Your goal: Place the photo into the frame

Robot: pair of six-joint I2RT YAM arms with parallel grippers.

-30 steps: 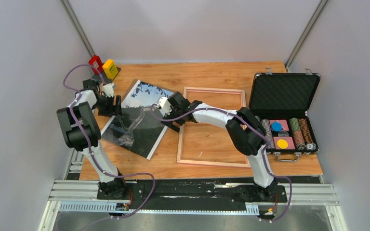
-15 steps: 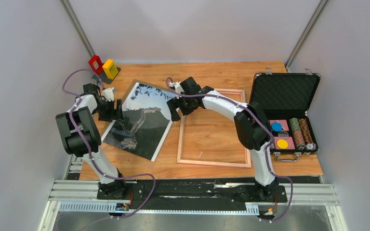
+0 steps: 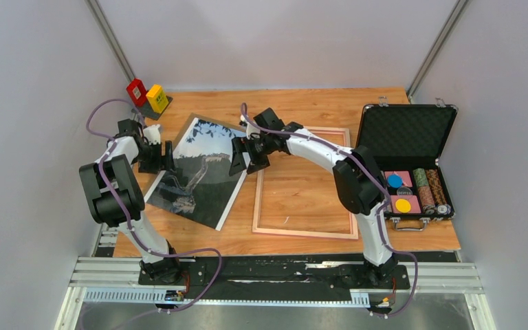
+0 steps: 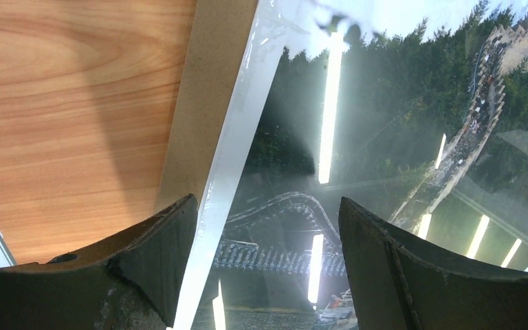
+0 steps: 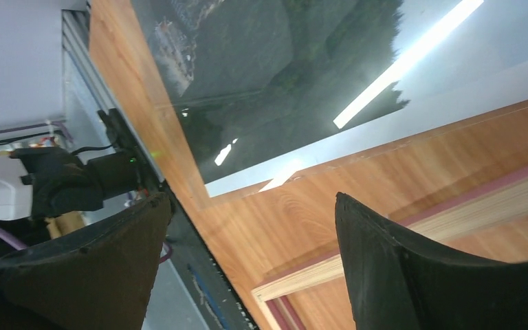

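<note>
The photo point(image 3: 199, 172), a print of a wall over dark hills, lies skewed on the left half of the table. Under its left border, a brown backing board point(image 4: 203, 89) sticks out. My left gripper point(image 3: 166, 159) is open at that left edge. In the left wrist view the left gripper point(image 4: 268, 261) straddles the photo's point(image 4: 385, 137) white border. My right gripper point(image 3: 240, 160) hangs open at the photo's right edge, by the frame's far left corner. The frame point(image 3: 304, 232) lies flat, wood side up. From the right wrist, the right gripper point(image 5: 251, 254) shows bare table between its fingers, with the photo point(image 5: 282, 69) beyond and the frame point(image 5: 295, 278) below.
An open black case point(image 3: 405, 137) holding chips point(image 3: 412, 192) stands at the right edge of the table. Red point(image 3: 136, 91) and yellow point(image 3: 156, 97) blocks stand at the back left corner. Grey walls close in on both sides.
The right arm has swung its wrist toward the back, and its gripper now comes at the photo's right edge from the far side. The left arm and the photo have barely moved.
</note>
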